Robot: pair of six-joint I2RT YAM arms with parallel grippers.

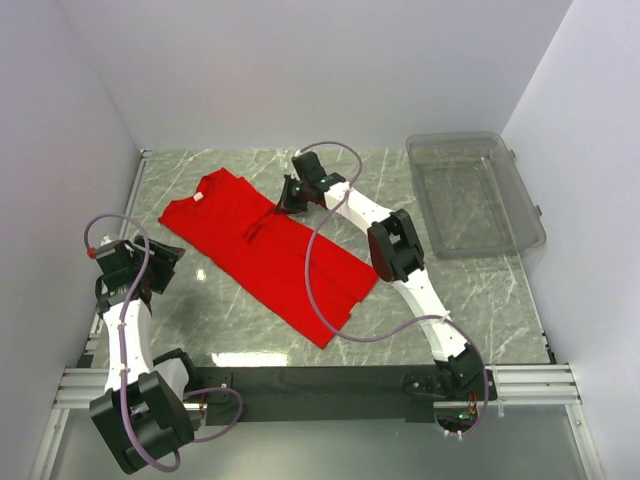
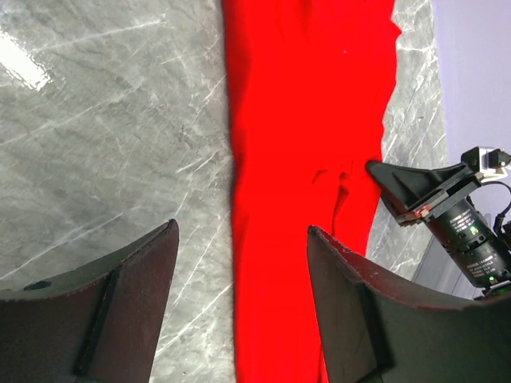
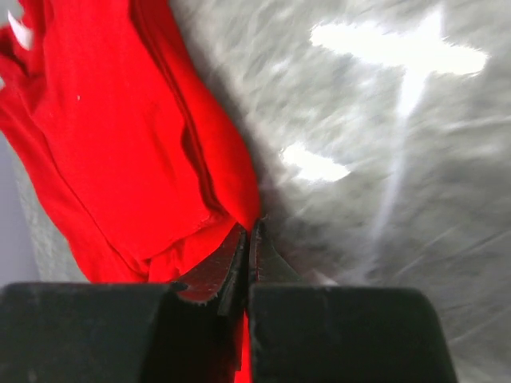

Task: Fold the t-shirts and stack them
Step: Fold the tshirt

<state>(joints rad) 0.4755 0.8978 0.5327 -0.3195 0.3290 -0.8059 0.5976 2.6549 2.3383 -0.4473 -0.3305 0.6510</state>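
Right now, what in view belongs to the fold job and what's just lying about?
In the job:
- red t-shirt, lying on the marble table
- right tool, shut on the shirt's edge
- left tool, open, holding nothing

Lying about:
- clear plastic bin, far right, apart from the shirt
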